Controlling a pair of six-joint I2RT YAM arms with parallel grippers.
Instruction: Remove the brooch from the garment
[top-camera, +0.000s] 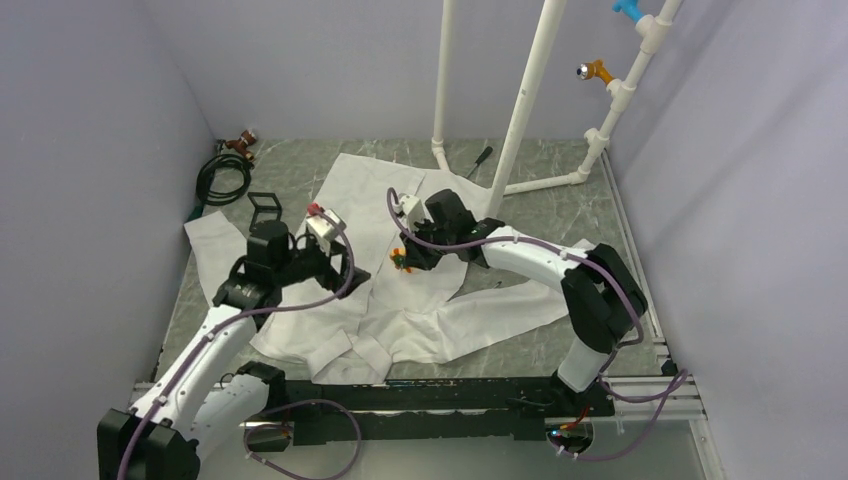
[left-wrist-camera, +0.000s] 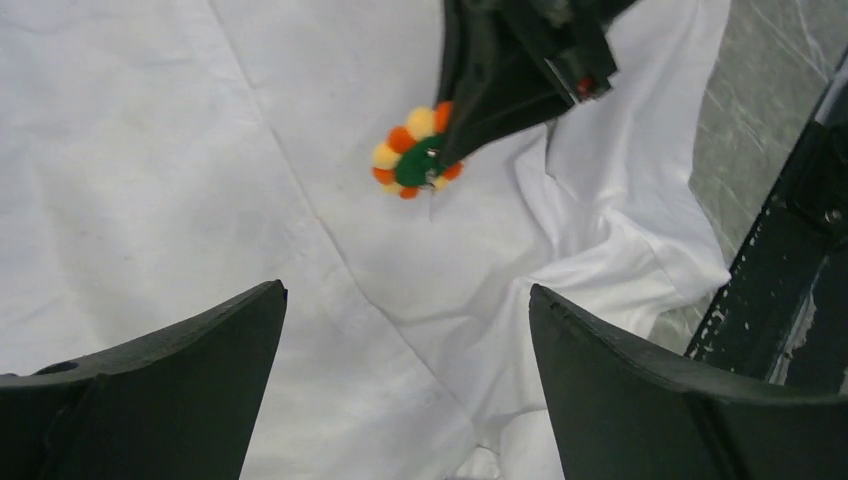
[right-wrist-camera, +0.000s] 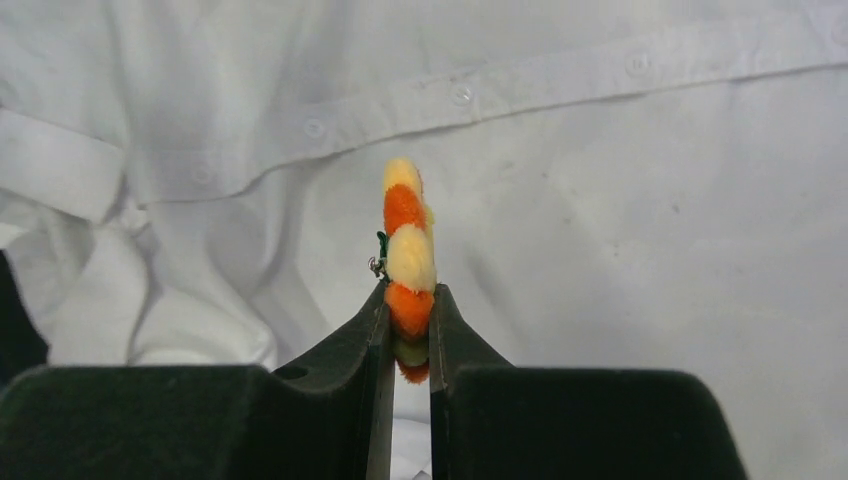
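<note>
We are looking from the near edge of the table (top-camera: 560, 215), where the garment (top-camera: 400, 320) is lying crumpled and spread out, its collar end nearest the arm bases; the left gripper (top-camera: 345, 270) is hovering over the shirt's left half with its fingers spread wide and nothing between them; from its wrist view we are seeing white cloth (left-wrist-camera: 150, 150) under the gaping left gripper (left-wrist-camera: 407, 300) and, further on, the brooch (left-wrist-camera: 415, 150) showing a green back ringed with orange and yellow petals. Just beyond, the right gripper (top-camera: 408, 258) is pinching the brooch (top-camera: 400, 258) over the middle of the shirt; in its own view the right gripper (right-wrist-camera: 408, 300) is clamping the brooch (right-wrist-camera: 408, 250) edge-on by its lower rim, above the button placket of the garment (right-wrist-camera: 650, 200); we cannot tell whether the pin is caught in the cloth. Further back, a black cable coil (top-camera: 222, 178) is lying at the far left corner; a white pipe frame (top-camera: 525, 100) is standing at the far right.
</note>
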